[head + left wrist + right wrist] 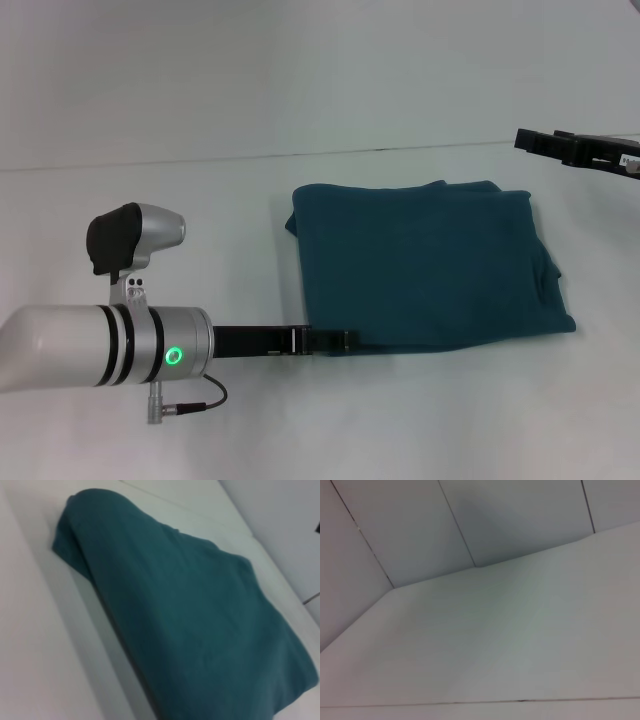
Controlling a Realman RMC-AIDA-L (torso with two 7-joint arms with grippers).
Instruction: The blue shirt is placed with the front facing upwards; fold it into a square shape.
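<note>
The blue shirt [425, 265] lies on the white table, folded into a compact, roughly square stack with plain teal cloth on top; no lettering shows. In the left wrist view the blue shirt [190, 615] fills most of the picture, with its smooth, plain top facing the camera. My left gripper [335, 341] lies low at the shirt's near-left corner, its tip over the cloth's near edge. My right gripper [545, 143] hovers off the cloth, beyond the shirt's far-right corner.
The white table [200, 200] stretches on all sides of the shirt and meets a pale wall [300, 60] at the back. The right wrist view shows only the table [520, 650] and wall panels [470, 520].
</note>
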